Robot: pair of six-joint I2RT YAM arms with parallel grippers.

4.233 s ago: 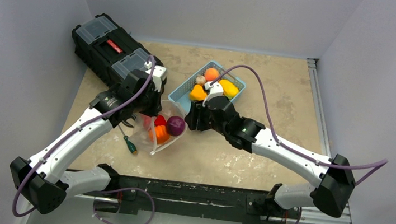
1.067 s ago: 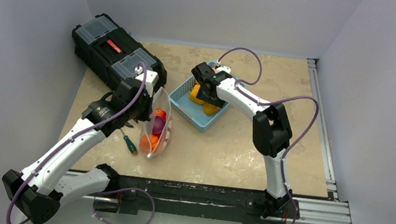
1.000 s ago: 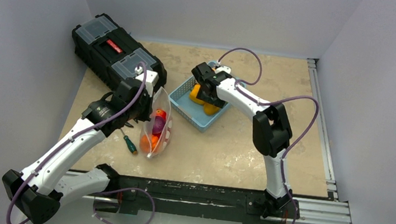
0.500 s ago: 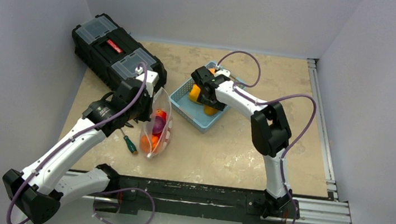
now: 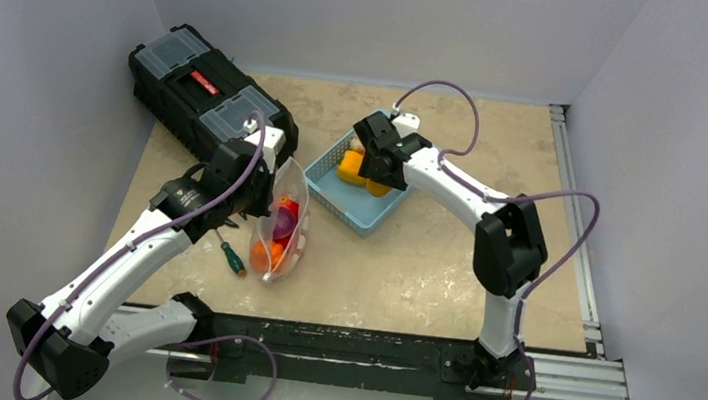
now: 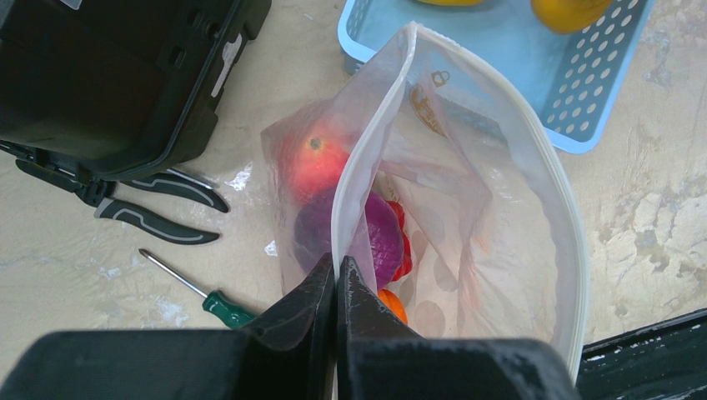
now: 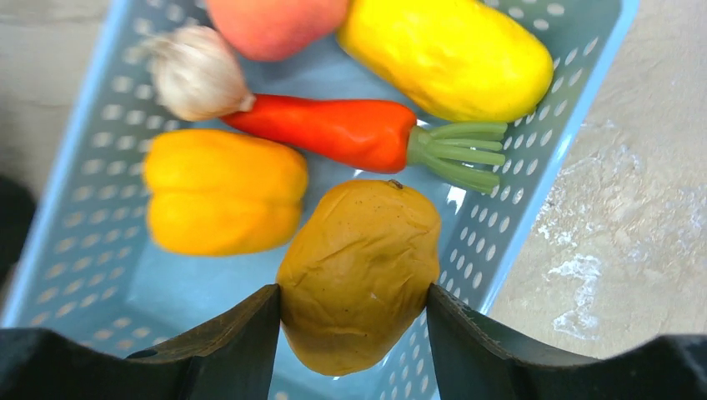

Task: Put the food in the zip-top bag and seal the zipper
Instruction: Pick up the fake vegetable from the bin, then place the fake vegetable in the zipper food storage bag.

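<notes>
Over the blue basket (image 5: 357,212) in the tabletop's far half, the right gripper (image 7: 353,304) has narrowed onto a brown potato (image 7: 358,258); only its wrist view shows this. Left gripper (image 6: 336,279) stays pinched on the zip-top bag (image 6: 500,217) rim, left of centre, food (image 6: 379,237) inside

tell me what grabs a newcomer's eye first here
The clear zip-top bag stands out at centre-left, pinched at its mouth edge by the left tool, with red, purple and orange food inside. Next, the light blue basket of more food right of it, where the right tool straddles a tan potato.
</notes>
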